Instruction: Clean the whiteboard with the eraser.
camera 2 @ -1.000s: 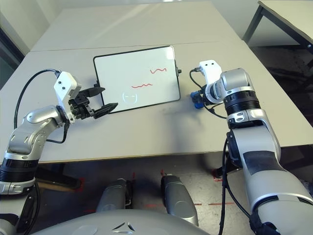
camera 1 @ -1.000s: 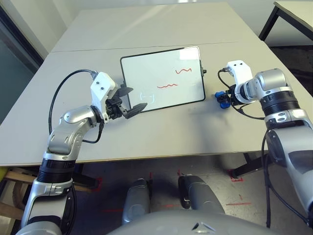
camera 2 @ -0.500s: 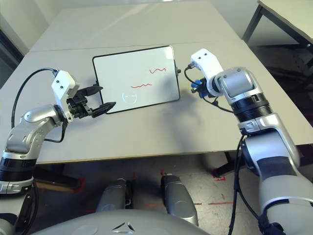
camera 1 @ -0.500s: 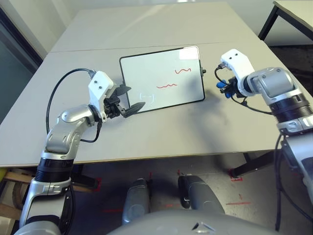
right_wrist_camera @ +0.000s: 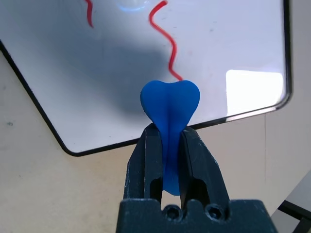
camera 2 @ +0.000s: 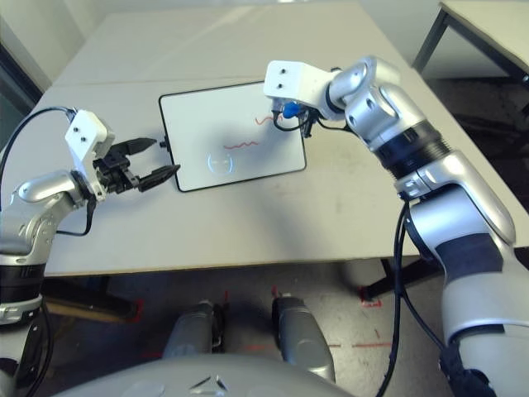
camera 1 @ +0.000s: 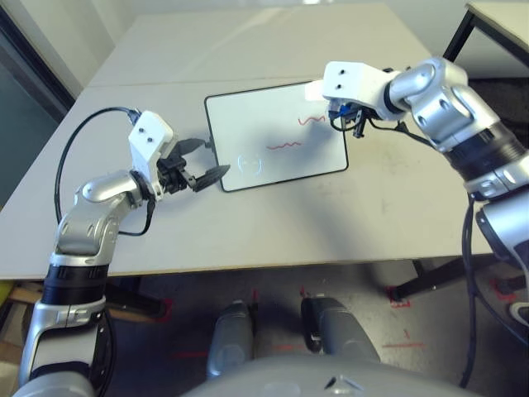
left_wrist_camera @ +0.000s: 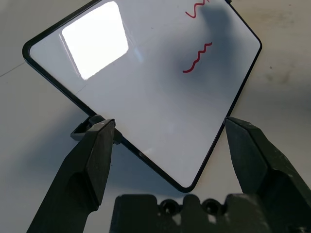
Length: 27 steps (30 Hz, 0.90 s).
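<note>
The whiteboard [camera 1: 277, 136] lies flat mid-table, with two red squiggles [camera 1: 282, 145] and a faint ring-shaped reflection on it. My right gripper [camera 1: 347, 117] hovers over the board's far right corner, shut on the blue eraser [right_wrist_camera: 170, 104], whose rounded end sticks out past the fingertips above a red squiggle [right_wrist_camera: 165, 43]. My left gripper [camera 1: 207, 161] is open at the board's left edge. In the left wrist view, its two fingers [left_wrist_camera: 92, 160] straddle the whiteboard's [left_wrist_camera: 146, 73] near corner, one fingertip beside a small grey side knob [left_wrist_camera: 87, 127].
The grey table [camera 1: 372, 207] has bare surface in front of and to the right of the board, with a seam running behind it. A second table [camera 1: 504, 21] stands at the far right. The front edge runs below my arms.
My right gripper closed on the eraser at the table right of the board, lifted it and swung left over the board's far right corner. My left gripper shifted slightly left.
</note>
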Available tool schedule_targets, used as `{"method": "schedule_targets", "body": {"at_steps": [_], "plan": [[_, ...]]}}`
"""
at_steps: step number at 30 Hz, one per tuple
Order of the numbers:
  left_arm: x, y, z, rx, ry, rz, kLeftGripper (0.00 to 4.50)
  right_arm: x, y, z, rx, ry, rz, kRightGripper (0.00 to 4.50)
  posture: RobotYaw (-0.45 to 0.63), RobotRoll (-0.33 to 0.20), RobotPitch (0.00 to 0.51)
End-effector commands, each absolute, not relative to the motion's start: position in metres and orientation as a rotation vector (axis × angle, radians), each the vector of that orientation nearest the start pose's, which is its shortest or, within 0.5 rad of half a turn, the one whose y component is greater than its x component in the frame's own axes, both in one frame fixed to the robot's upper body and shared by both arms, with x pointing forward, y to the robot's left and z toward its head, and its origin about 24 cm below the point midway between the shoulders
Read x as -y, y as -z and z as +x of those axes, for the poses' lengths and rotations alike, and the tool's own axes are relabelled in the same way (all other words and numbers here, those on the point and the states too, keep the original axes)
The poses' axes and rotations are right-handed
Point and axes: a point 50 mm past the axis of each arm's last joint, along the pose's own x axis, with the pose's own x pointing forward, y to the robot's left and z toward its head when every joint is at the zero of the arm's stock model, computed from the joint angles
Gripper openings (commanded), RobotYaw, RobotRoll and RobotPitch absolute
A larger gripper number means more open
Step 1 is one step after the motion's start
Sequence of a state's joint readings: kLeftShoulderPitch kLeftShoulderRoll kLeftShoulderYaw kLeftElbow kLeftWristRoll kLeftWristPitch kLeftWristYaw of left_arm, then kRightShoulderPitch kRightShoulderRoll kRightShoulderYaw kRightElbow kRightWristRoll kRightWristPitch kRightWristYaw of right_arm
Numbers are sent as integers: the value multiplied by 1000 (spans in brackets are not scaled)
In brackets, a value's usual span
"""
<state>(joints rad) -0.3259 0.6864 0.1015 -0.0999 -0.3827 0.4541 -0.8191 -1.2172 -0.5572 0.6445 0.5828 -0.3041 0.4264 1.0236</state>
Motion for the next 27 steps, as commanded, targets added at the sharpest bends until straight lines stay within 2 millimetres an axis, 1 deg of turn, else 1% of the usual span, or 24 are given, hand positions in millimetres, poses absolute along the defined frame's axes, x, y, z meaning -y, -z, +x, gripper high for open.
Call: {"method": "schedule_targets", "body": {"at_steps": [1, 14, 27], "plan": [[-228, -156, 284, -111, 744, 281, 4500, 128, -220, 393, -497, -813, -1258, 223, -60, 0, 78], [-224, -152, 285, -113, 751, 275, 4500, 119, -215, 409, -537, -764, -1312, 223, -59, 0, 81], [-222, -152, 285, -110, 750, 273, 4500, 113, -210, 414, -535, -740, -1317, 222, -49, 0, 78]]}}
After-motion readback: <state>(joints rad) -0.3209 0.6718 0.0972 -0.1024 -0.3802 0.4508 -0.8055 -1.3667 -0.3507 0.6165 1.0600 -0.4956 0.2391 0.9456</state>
